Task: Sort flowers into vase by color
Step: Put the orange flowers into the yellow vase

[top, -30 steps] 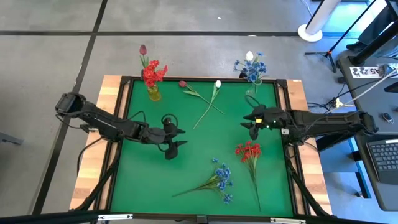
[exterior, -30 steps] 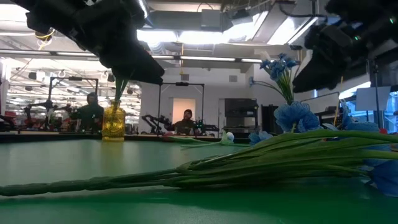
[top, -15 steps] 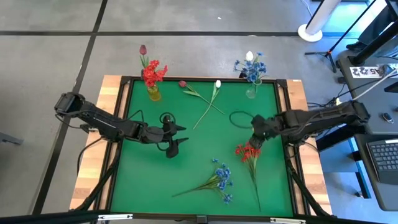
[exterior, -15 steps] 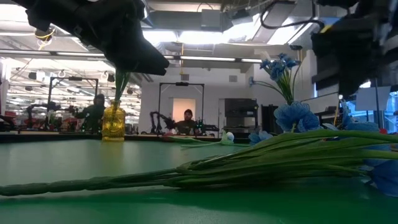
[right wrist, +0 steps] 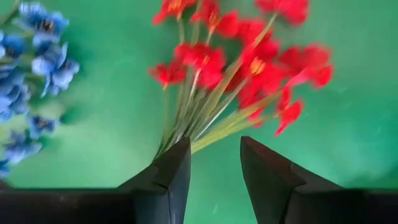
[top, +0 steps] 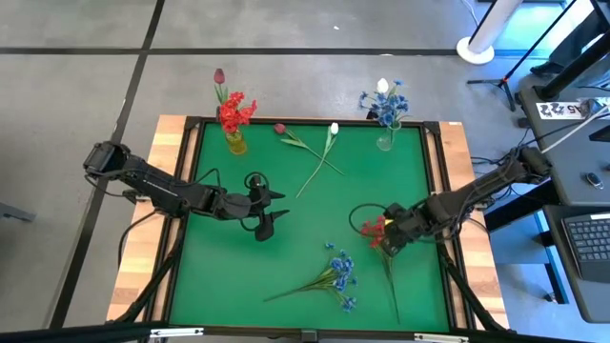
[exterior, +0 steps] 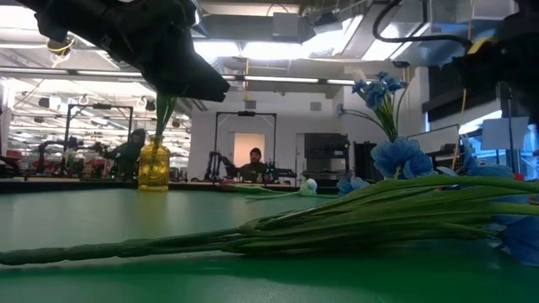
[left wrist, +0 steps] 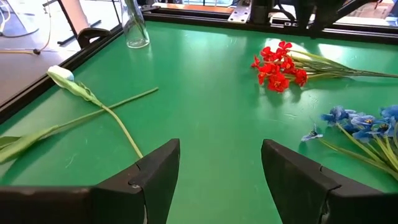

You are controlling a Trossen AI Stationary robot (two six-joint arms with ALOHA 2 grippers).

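A red blossom cluster [top: 375,230] lies flat on the green mat right of centre, its stem [top: 392,286] pointing at the near edge. My right gripper [top: 388,235] is open just above it. In the right wrist view the gathered stems [right wrist: 202,121] run behind the left finger. A blue blossom cluster [top: 338,273] lies near the near edge. A red-pink tulip [top: 280,129] and a white tulip [top: 334,129] lie crossed by the far edge. My left gripper [top: 274,211] hovers open left of centre.
A yellow vase [top: 235,143] at the far left corner holds red blossoms and a red-pink tulip. A clear vase [top: 385,141] at the far right holds blue blossoms and a white tulip. The mat has a raised dark rim [top: 434,171]. People stand in the room beyond the table.
My right gripper has swung from the table's right-middle toward the near edge and come down over the red blossom cluster, tipping to point downward. The flowers have stayed where they were.
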